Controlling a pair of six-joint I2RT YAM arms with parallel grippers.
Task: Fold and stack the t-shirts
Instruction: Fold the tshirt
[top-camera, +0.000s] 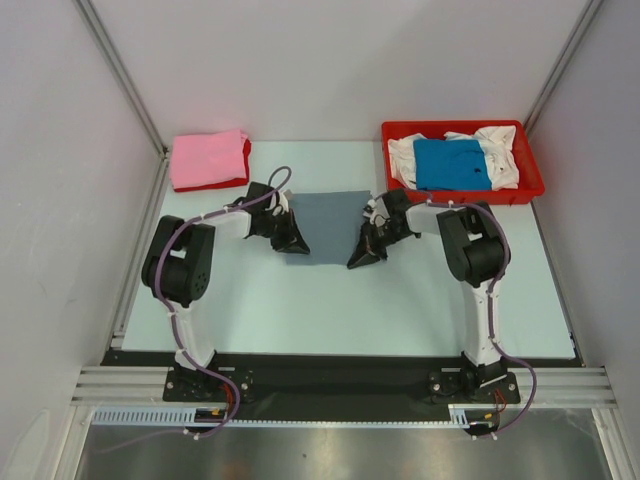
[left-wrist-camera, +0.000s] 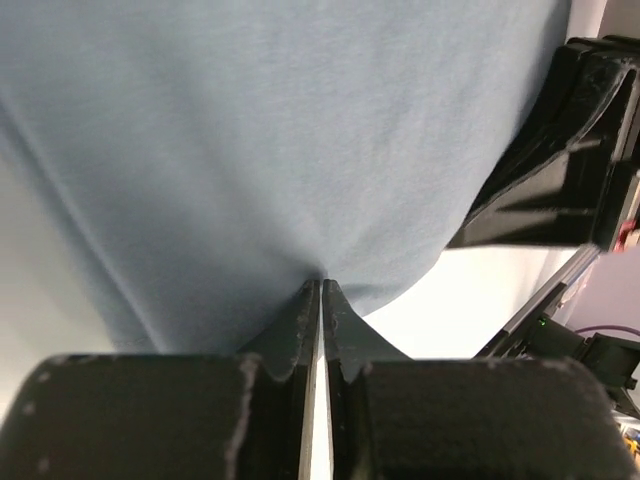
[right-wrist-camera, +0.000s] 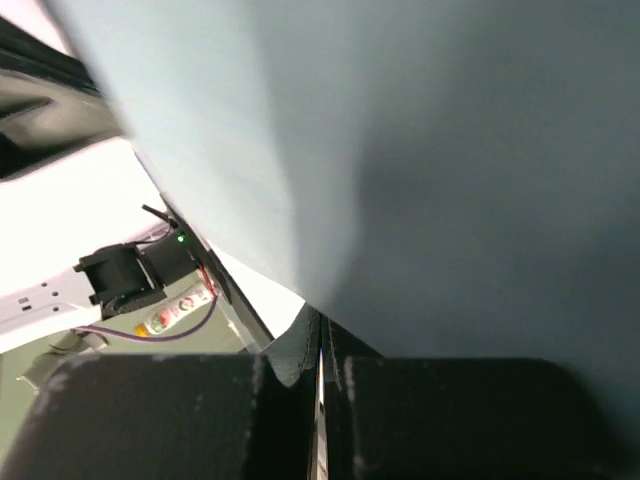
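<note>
The slate grey t-shirt (top-camera: 328, 225) lies folded in a rough rectangle at the table's middle. My left gripper (top-camera: 290, 243) is at its near left corner and my right gripper (top-camera: 362, 256) at its near right corner. In the left wrist view the jaws (left-wrist-camera: 321, 285) are shut and the grey cloth (left-wrist-camera: 260, 150) puckers into their tips. In the right wrist view the jaws (right-wrist-camera: 320, 320) are shut at the edge of the grey cloth (right-wrist-camera: 450, 170), which hangs over one finger. A pink t-shirt (top-camera: 207, 158) lies folded on a red one (top-camera: 243, 168) at the back left.
A red plastic tray (top-camera: 535, 185) at the back right holds a bright blue t-shirt (top-camera: 452, 163) on crumpled white ones (top-camera: 502, 150). The other arm's black gripper (left-wrist-camera: 560, 160) shows at the right of the left wrist view. Side walls close in the table.
</note>
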